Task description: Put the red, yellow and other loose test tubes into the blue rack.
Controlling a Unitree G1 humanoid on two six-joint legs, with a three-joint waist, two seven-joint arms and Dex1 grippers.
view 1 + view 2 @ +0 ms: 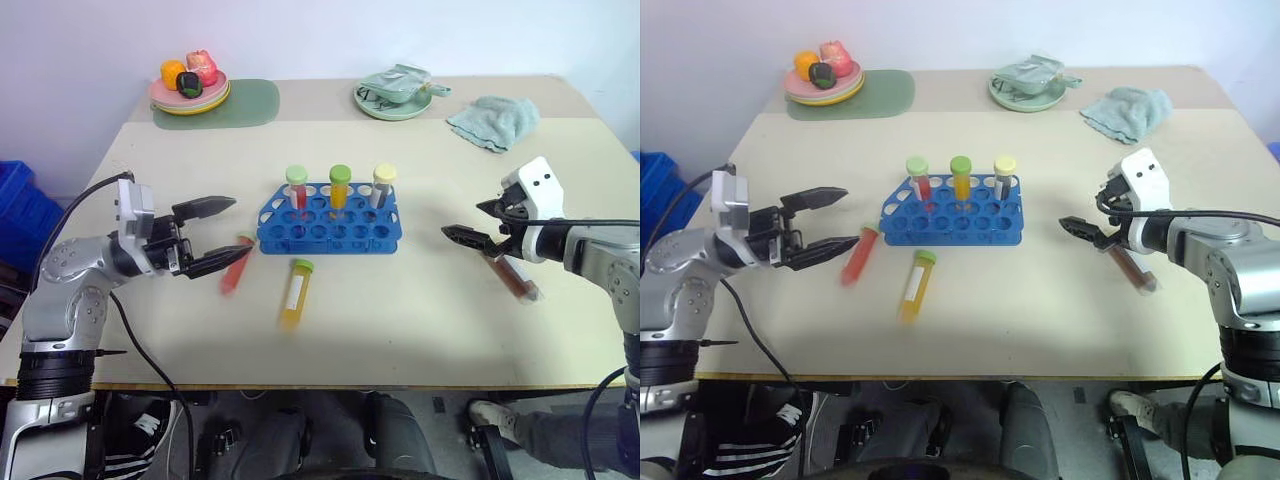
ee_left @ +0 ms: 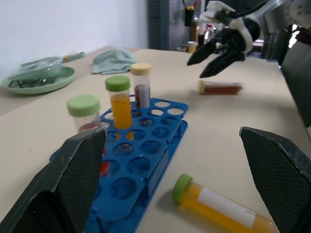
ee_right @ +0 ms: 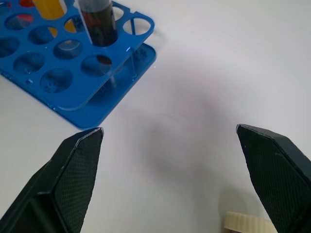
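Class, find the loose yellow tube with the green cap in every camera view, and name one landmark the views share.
Left eye: yellow tube, lying before the blue rack.
Right eye: lower centre, before the rack.
Left wrist: near the rack's front edge.
Right wrist: not in it.
Shared landmark: the blue rack.

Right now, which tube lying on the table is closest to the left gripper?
The red tube. It lies just past the open left gripper, left of the rack. The yellow tube lies farther off, and the brown tube is by the right gripper.
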